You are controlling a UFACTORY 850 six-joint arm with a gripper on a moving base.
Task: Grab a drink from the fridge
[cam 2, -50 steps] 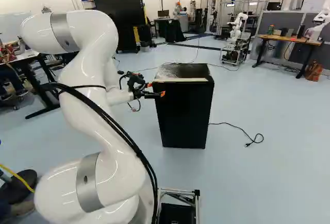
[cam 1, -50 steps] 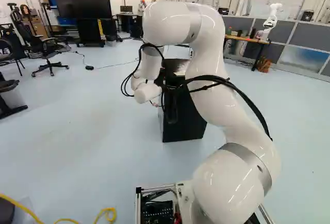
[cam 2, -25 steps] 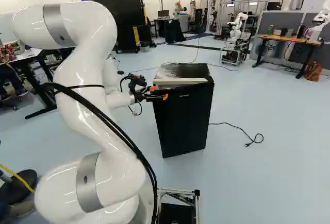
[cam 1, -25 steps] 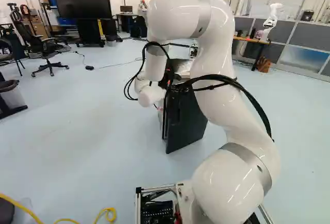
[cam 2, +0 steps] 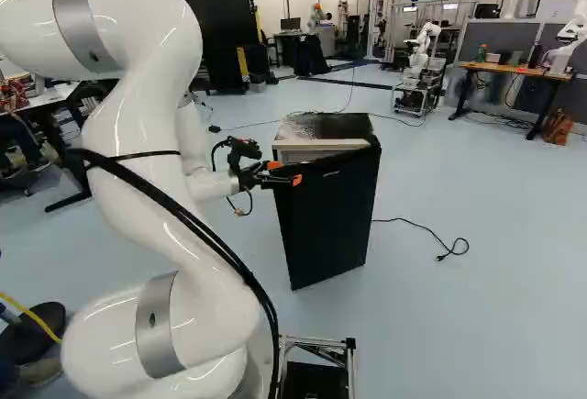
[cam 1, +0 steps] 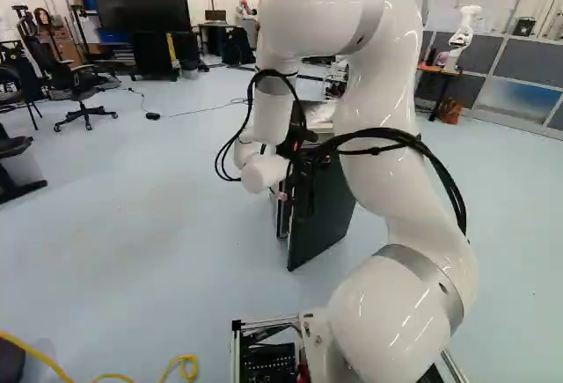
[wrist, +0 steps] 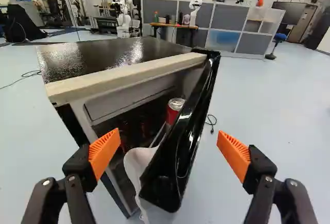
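Black fridge (cam 2: 344, 125) near middle of right base view, door (cam 2: 332, 220) ajar. Gripper (cam 2: 284, 172) left of centre there, fingers spread wide — orange pads (wrist: 104, 152) apart, door's edge between them. Red drink can (wrist: 174, 112) inside fridge, visible through door gap in wrist view — ahead of fingers. White arm (cam 1: 383, 172) right of middle, left base view.

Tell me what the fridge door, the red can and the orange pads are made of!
Fridge door: glossy black, maybe plastic or painted metal; light streaks along its edge.
Red can: probably painted metal, shiny, because its silver lid gleams.
Orange pads: matte, perhaps rubber or bendy plastic, with fine ribs.
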